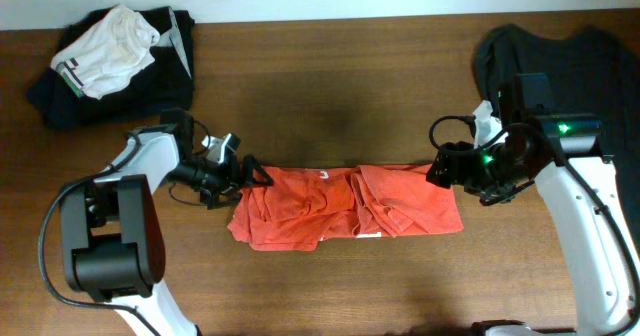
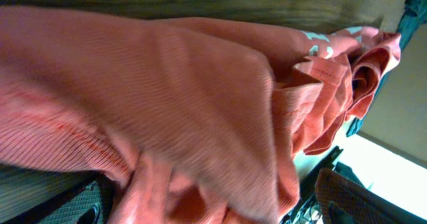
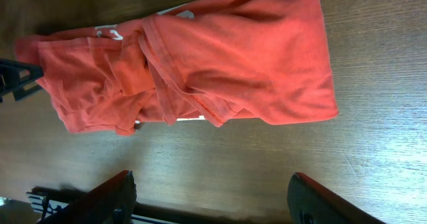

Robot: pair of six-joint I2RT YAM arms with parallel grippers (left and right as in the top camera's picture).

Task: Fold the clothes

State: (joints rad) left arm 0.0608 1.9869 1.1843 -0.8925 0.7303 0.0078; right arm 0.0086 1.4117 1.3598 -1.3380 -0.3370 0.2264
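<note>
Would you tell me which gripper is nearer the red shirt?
Left. The left gripper is at the left edge of the red shirt, cloth filling its view; the right gripper hangs open higher up, near its right end.

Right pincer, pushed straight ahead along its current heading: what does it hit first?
Probably the red-orange T-shirt, across a strip of bare table. The right pincer is open; if it tilts downward, wood could come first, as depth is unclear.

Even soft light, faint shadows, T-shirt [image 2: 167,104] blurred close-up in left wrist view, blown-out lower right corner.
</note>
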